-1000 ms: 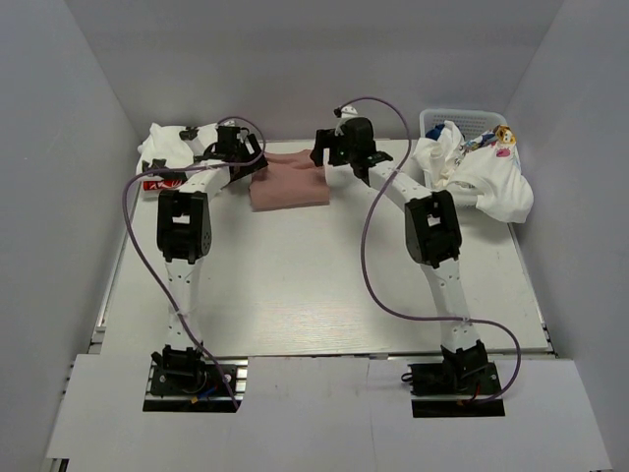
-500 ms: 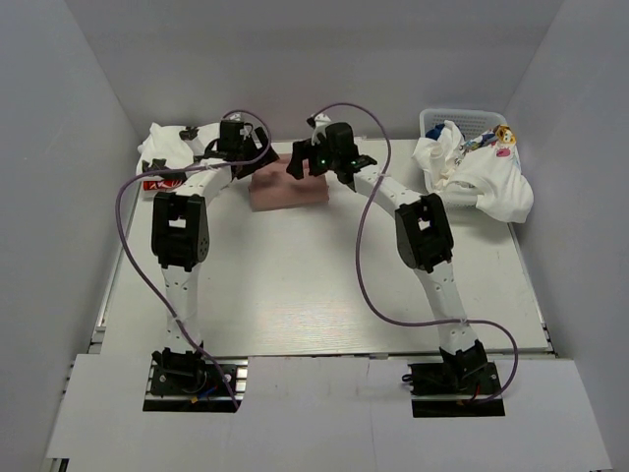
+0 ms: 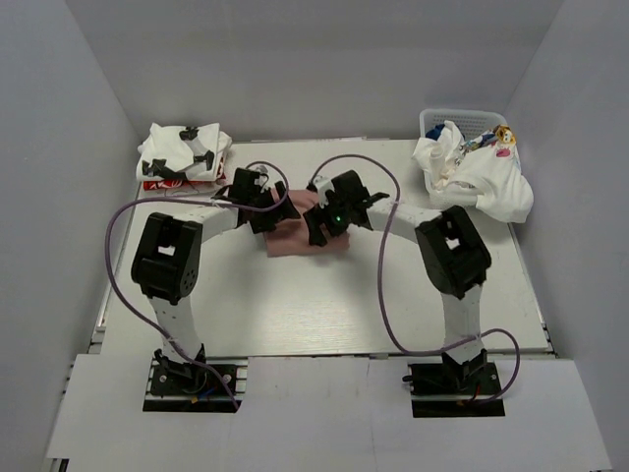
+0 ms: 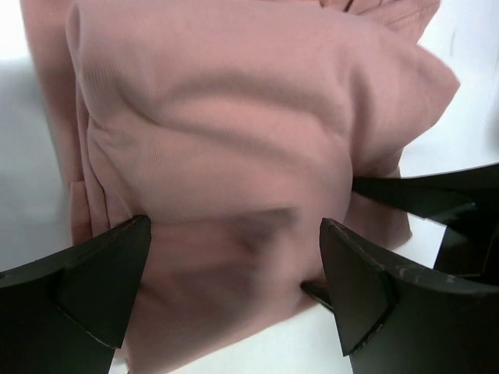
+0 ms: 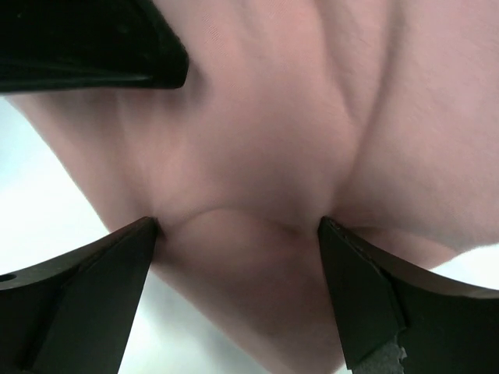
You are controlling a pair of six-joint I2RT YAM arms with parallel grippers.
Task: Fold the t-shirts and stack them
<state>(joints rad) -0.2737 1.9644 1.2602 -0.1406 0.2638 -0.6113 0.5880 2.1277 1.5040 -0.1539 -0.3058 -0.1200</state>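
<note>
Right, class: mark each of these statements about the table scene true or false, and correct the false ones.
1. The dusty-pink folded cotton t-shirt lies mid-table. True.
2. The white plastic mesh basket stands at the far left corner. False: it stands at the far right.
3. Loose white t-shirts spill over the basket's rim. True.
4. The right arm reaches into the basket. False: it bends inward to the pink t-shirt.
5. Pink cloth lies between the jaws in both wrist views. True.
</note>
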